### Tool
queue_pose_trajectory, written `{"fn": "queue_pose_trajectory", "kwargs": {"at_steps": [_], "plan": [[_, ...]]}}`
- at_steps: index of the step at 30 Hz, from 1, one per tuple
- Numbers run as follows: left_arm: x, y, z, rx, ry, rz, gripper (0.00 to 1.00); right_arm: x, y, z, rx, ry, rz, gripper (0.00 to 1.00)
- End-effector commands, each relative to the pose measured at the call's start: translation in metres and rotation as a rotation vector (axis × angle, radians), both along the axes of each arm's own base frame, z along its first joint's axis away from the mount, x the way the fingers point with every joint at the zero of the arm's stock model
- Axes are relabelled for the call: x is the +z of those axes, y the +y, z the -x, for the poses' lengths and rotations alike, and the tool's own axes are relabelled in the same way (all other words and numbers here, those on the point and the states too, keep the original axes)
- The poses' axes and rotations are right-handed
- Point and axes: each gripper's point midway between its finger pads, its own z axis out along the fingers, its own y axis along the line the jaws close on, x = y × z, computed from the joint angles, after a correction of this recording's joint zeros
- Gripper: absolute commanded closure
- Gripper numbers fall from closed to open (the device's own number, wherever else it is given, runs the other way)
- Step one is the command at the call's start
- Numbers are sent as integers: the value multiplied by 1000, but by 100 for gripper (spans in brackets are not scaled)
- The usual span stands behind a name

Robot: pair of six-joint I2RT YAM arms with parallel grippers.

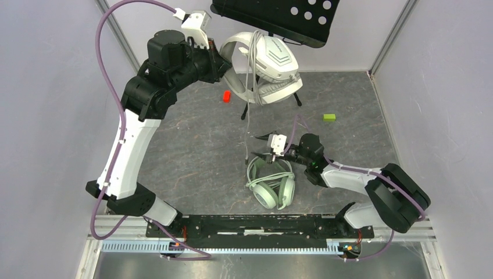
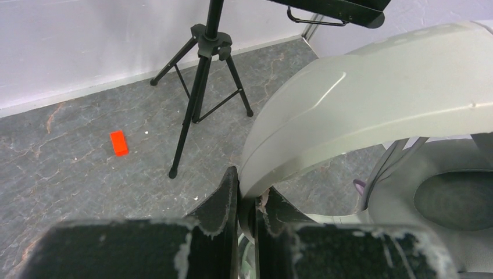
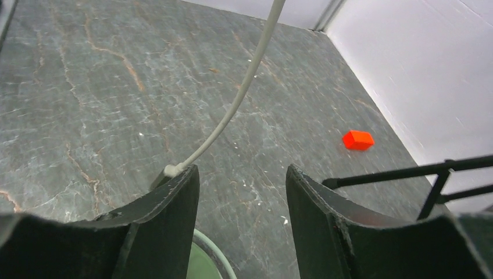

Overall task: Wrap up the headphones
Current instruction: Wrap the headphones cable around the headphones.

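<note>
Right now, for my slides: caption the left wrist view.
Left gripper clamps the white-grey headset's headband; tripod and red block behind.

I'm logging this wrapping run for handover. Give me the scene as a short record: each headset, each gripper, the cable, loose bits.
white-grey chevron-marked headset: lifted off the table, headband pinched
pale mint-green round-cushioned headset: lying on the grey stone-patterned table
left gripper: shut on the white-grey headset's headband
right gripper: open, empty, above the mint-green headset
thin pale cable: hangs from the white-grey headset, end beside one right finger, outside the gap
loose bits: small red block, small green block
</note>
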Motion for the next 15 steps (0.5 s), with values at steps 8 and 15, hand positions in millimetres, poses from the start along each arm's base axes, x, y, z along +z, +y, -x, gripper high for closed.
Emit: {"fn": "queue_pose_trajectory", "kwargs": {"at_steps": [8,15], "plan": [[52,7,1,40,-135,110,98,42,-11,-3,-84,15,-102,39],[53,3,2,21,-129,128,98,28,-6,-17,-167,73,-116,40]]}}
